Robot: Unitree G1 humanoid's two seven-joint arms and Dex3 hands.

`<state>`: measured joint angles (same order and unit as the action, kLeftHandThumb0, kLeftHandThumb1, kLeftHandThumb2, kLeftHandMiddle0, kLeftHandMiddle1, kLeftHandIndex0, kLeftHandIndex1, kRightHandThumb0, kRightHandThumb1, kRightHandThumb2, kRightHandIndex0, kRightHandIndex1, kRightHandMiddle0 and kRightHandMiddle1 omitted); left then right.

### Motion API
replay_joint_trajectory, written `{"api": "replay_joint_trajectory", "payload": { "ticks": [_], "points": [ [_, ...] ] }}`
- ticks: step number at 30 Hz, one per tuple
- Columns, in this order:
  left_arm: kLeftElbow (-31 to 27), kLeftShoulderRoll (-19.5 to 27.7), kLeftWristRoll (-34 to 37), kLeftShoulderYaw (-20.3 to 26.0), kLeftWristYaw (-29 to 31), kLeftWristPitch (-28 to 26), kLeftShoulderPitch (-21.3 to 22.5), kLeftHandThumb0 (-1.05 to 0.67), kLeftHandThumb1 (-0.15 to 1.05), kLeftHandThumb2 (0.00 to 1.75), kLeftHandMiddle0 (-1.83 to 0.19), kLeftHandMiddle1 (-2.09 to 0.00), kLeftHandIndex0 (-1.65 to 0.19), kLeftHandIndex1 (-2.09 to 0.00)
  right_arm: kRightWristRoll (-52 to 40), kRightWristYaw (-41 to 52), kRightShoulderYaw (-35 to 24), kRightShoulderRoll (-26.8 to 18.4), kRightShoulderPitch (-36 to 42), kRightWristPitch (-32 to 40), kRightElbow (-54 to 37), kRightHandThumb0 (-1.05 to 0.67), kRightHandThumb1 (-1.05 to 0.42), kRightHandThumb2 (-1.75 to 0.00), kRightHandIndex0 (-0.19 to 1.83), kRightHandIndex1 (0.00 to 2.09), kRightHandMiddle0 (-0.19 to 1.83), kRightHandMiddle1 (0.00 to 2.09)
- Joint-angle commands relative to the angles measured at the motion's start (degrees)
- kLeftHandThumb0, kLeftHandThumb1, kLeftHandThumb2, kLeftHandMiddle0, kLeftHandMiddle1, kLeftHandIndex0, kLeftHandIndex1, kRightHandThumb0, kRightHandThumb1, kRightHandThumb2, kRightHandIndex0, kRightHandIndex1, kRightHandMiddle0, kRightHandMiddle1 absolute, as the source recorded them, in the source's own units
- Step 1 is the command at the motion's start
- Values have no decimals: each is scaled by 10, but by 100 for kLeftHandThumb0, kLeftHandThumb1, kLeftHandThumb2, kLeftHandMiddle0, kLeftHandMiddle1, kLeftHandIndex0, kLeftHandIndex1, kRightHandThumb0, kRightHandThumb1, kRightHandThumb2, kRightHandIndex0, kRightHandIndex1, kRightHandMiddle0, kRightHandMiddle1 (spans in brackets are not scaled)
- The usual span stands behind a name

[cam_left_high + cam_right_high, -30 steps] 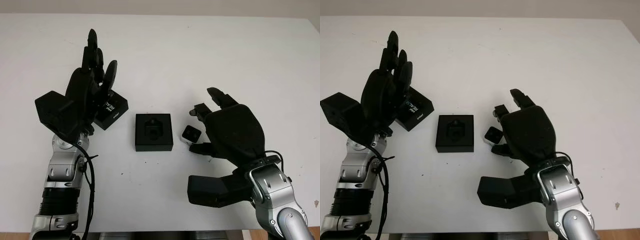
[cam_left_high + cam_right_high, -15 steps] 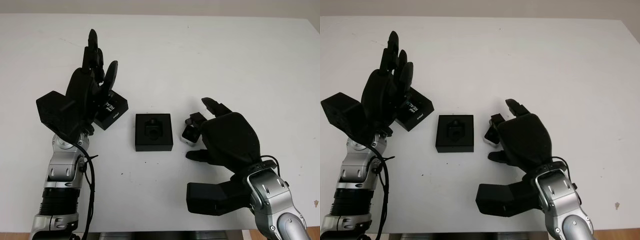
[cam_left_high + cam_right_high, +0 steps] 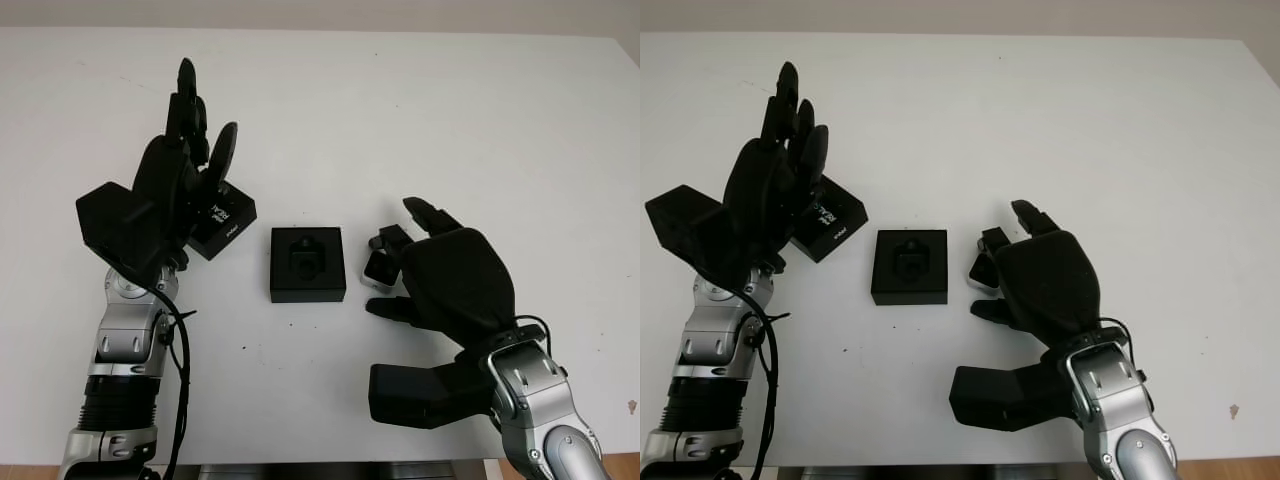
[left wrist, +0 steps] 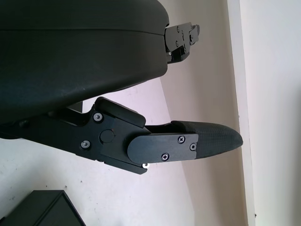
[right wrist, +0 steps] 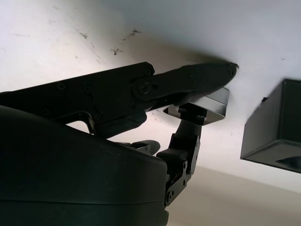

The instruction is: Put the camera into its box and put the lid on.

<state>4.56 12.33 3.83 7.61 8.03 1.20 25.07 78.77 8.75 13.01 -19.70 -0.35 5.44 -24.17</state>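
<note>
The black box (image 3: 307, 264) lies open-topped in the middle of the white table, its moulded recess facing up. Just to its right is the small silver-and-black camera (image 3: 381, 266), still low at the table. My right hand (image 3: 388, 276) is curled around it, and in the right wrist view one finger (image 5: 188, 82) lies across the camera (image 5: 207, 107) while another presses its side. The black lid (image 3: 224, 222) with white print lies left of the box. My left hand (image 3: 185, 165) is open and held just above and left of the lid.
The white table (image 3: 450, 110) stretches wide behind and to the right of both hands. Its front edge runs close below the arms. The box's corner (image 5: 275, 127) sits a short way from the camera.
My right hand has slid left toward the box and its fingers have stayed curled around the camera. The left hand, lid and box have stayed put.
</note>
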Motion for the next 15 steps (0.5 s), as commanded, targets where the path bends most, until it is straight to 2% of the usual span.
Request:
{"api": "replay_joint_trajectory", "payload": {
  "ticks": [1, 8, 12, 15],
  "points": [
    [-10, 6, -4, -1, -1, 3, -4, -78, 105, 49, 19, 0, 19, 0, 9, -13, -1, -4, 1, 9, 18, -62, -105, -11, 41, 7, 25, 116],
    [-9, 6, -5, 0, 2, 8, -4, -78, 105, 48, 19, 0, 19, 0, 16, -46, -6, -15, -14, 19, 37, -58, -105, -15, 47, 9, 31, 124],
    [-12, 8, -6, -1, 1, 5, -6, -78, 105, 49, 19, 0, 19, 0, -2, -68, -7, -17, -15, 15, 38, -48, -105, -13, 55, 10, 30, 153],
    [-12, 9, -5, 1, 2, 5, -5, -78, 105, 49, 19, 0, 19, 0, -6, -78, -6, -19, -18, 16, 38, -46, -105, -12, 60, 10, 31, 164]
  ]
}}
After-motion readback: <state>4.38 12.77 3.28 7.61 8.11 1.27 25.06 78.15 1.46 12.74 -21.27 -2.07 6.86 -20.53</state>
